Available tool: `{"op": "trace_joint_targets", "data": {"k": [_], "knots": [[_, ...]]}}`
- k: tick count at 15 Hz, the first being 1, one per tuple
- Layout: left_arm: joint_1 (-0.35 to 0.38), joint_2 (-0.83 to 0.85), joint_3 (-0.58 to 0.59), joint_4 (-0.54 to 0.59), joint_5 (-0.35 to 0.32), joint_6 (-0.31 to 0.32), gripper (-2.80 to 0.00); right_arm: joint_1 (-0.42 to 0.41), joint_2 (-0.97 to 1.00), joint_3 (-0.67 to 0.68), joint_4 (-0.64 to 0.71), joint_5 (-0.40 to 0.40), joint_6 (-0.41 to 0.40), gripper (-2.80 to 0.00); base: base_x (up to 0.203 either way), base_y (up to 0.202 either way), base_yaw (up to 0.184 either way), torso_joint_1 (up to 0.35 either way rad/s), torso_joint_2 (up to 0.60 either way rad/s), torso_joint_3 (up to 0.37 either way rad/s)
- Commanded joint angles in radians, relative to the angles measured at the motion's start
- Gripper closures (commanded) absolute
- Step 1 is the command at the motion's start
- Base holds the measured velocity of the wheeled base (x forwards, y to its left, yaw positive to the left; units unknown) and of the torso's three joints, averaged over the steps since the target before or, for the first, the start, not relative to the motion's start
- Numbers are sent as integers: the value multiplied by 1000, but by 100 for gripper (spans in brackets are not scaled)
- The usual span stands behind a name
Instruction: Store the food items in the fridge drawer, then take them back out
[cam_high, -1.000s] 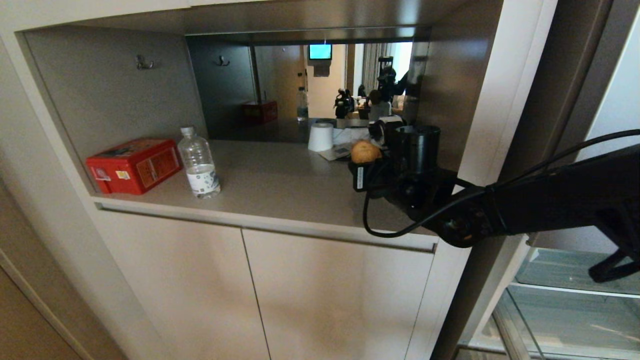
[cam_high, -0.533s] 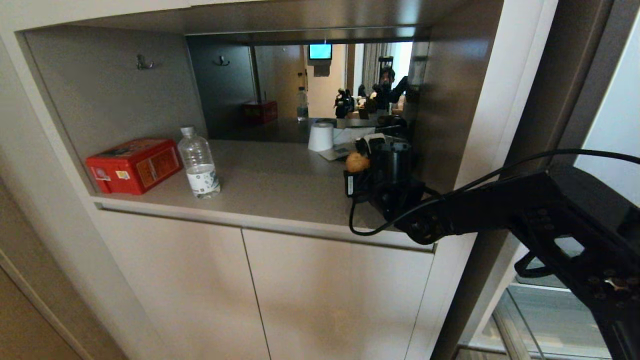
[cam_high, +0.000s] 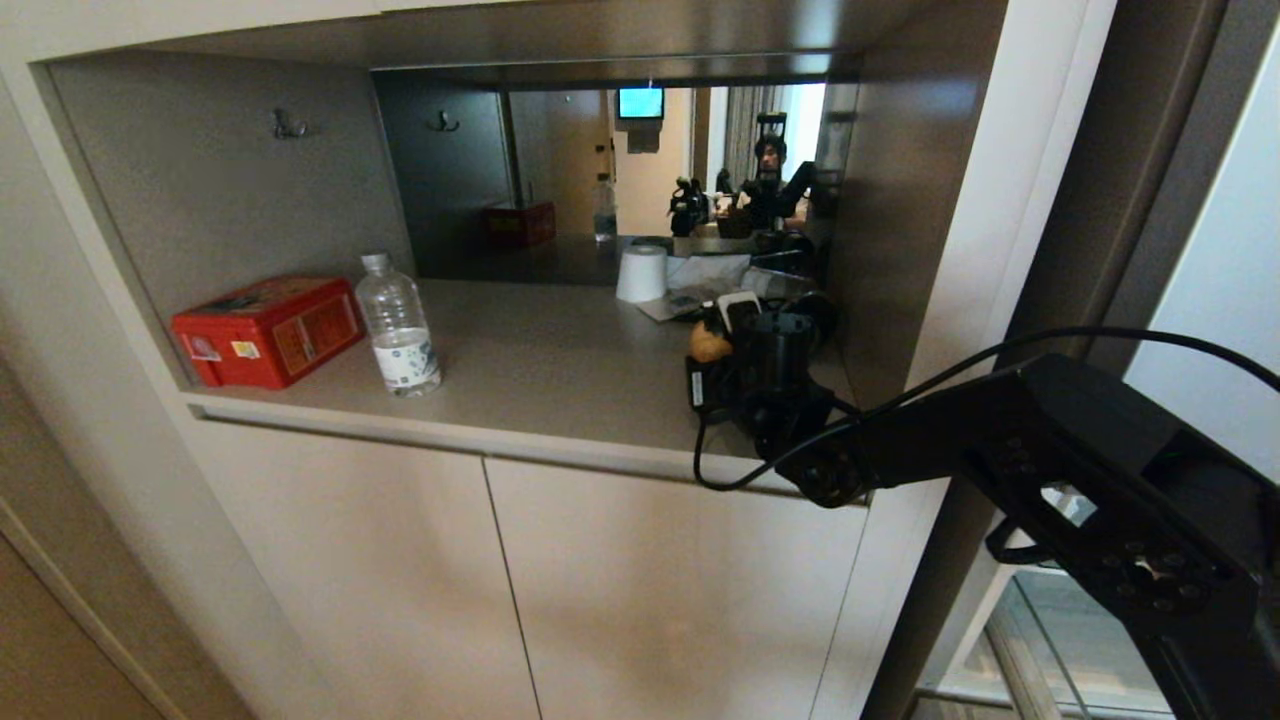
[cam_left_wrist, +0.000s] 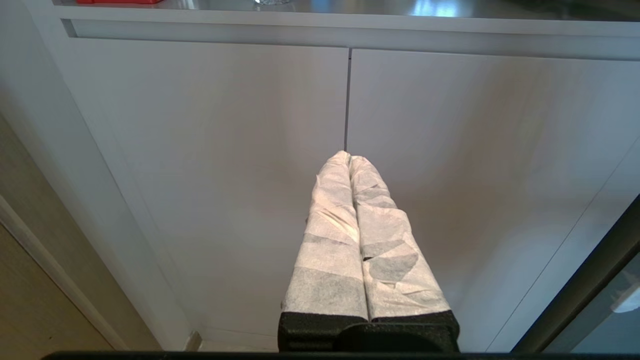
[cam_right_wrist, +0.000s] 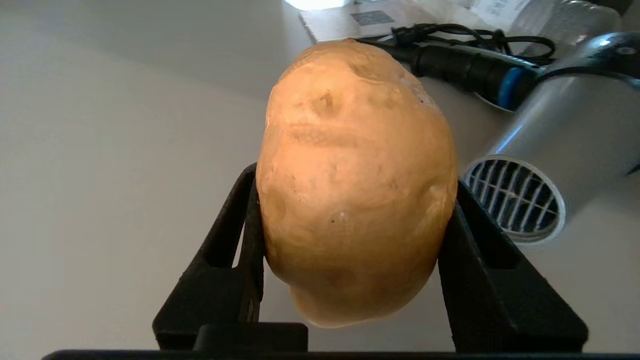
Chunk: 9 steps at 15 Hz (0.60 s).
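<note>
The right tool (cam_right_wrist: 352, 250) pinches the potato (cam_right_wrist: 355, 180) between its black fingers (cam_right_wrist: 235, 250), above the worktop (cam_high: 540, 370) at about 3 o'clock. A hairdryer (cam_right_wrist: 560, 145) lies just beside. The left tool (cam_left_wrist: 347, 160), pressed together, faces the cabinet doors (cam_left_wrist: 210, 150).

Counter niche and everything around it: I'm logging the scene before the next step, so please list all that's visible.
Potato: one, tan, held over the counter.
Tin box: one, red, counter's left end.
Water bottle: one, clear, beside the box.
Paper roll: one, white, at the back by the mirror.
Hair dryer: one, silver, on the counter near the potato.
Papers: white, behind the potato.
Counter: one, grey.
Cabinet doors: two, beige, below.
Right hand: black, clamped on the potato.
Left hand: white-wrapped, shut, before the cabinet doors.
</note>
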Motion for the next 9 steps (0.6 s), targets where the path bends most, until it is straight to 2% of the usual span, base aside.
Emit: {"op": "trace_joint_targets", "data": {"k": [1,2,9], "knots": [[0,2,0,0,0,-1,0,-1,5,0,-6,-12,-1,0,0,0,0,0,0,0],[0,2,0,0,0,-1,0,-6,5,0,-6,-15,-2,-280,0,0,0,0,0,0],[0,2,0,0,0,-1,0,-12,5,16,-38,-16,0,-280,0,0,0,0,0,0]]}}
